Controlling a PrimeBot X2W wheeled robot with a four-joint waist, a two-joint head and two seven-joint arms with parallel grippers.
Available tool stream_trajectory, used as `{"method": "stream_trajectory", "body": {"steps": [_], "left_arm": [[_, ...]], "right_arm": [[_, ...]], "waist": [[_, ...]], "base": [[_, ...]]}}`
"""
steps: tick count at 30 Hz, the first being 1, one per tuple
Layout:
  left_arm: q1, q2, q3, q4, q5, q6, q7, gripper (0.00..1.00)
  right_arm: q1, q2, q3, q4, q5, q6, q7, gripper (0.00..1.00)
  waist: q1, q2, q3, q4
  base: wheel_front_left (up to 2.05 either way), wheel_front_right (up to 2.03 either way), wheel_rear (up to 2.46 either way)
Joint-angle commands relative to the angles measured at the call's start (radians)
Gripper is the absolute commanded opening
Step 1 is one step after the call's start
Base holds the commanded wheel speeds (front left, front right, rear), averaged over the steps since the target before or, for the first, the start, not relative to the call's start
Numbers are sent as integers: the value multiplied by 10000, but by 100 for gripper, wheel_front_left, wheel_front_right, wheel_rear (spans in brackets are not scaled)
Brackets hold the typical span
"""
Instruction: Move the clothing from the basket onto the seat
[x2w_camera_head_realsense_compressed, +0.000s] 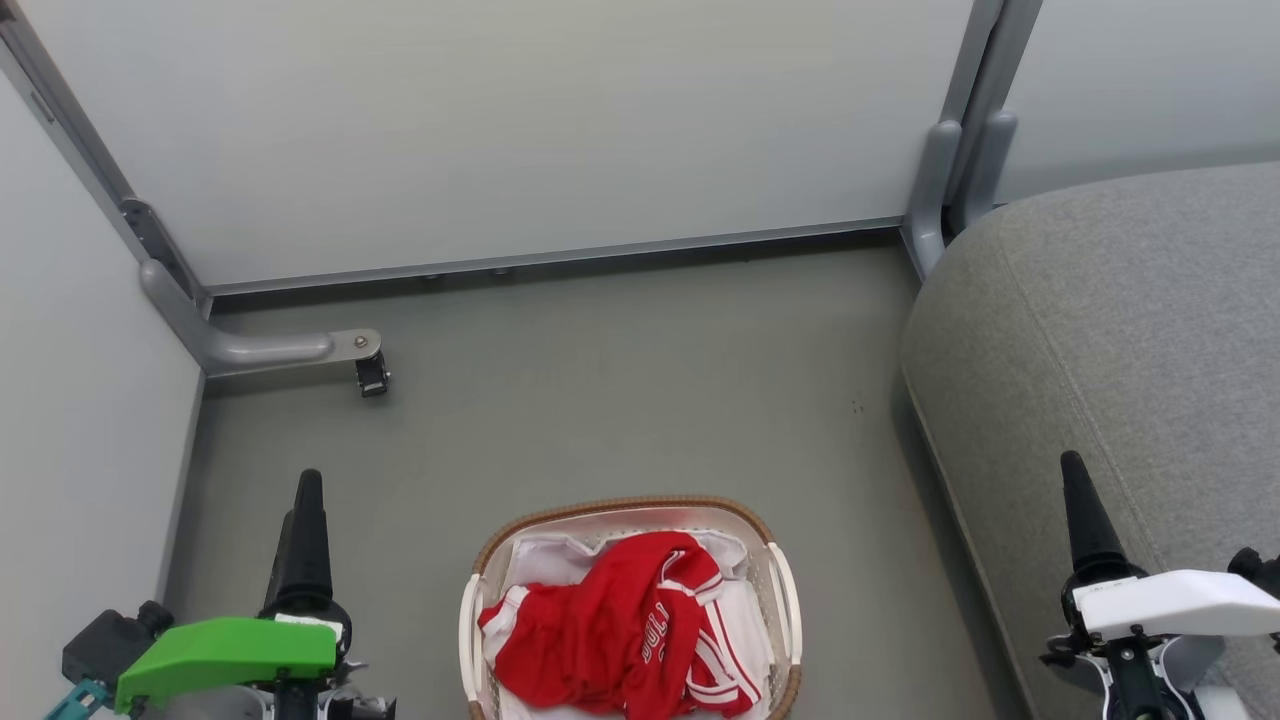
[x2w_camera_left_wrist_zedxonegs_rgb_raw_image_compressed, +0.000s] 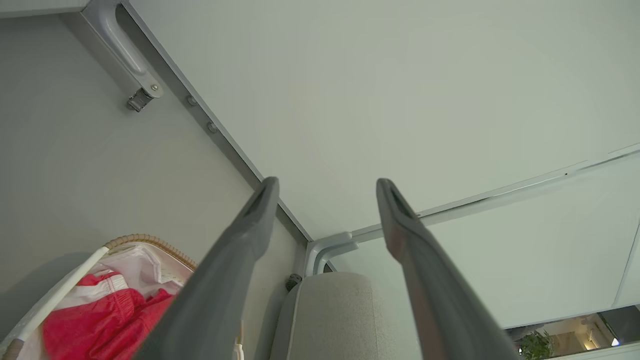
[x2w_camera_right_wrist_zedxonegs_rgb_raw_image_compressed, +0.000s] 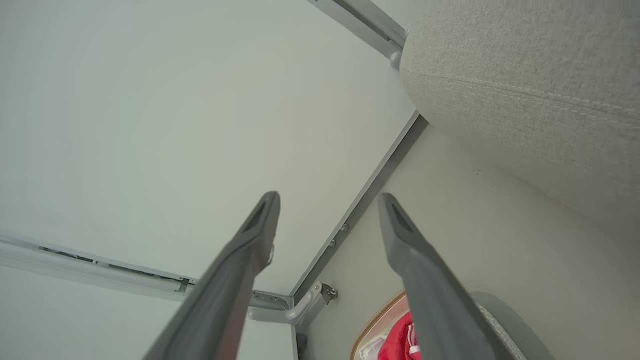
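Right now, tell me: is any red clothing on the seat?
No, the red clothing lies inside the basket on the floor, left of the seat.

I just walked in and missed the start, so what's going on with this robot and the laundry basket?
Nothing is being handled yet. The red clothing lies bunched in the basket, which stands on the floor in front of the robot. The left gripper and the right gripper are both open and empty, one on each side of the basket, touching nothing. The grey seat is on the robot's right, with no clothing on the part in view.
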Motion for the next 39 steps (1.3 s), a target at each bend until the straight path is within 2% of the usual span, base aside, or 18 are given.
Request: {"method": "stream_trajectory", "body": {"steps": [1,14,26,39], "left_arm": [[18,53,-26,-217,487,46,-100,100],[273,67,-481,-545,3174,398,-518,100],[442,80,-840,-310,4685,614,-856,100],[516,92,-1175,22,5831,771,-1185,100]], "right_arm": [[22,-68,3,-219,-373,1,-107,100],[62,-87,36,-450,-2372,2,-529,100],[72,-101,298,-468,-4043,2,-865,100],[160,-113,545,-370,-5606,2,-1192,100]], "waist": [[0,0,3,3],[0,0,37,57],[0,0,45,118],[0,0,49,227]], "base": [[0,0,0],[0,0,0],[0,0,0],[0,0,0]]}}
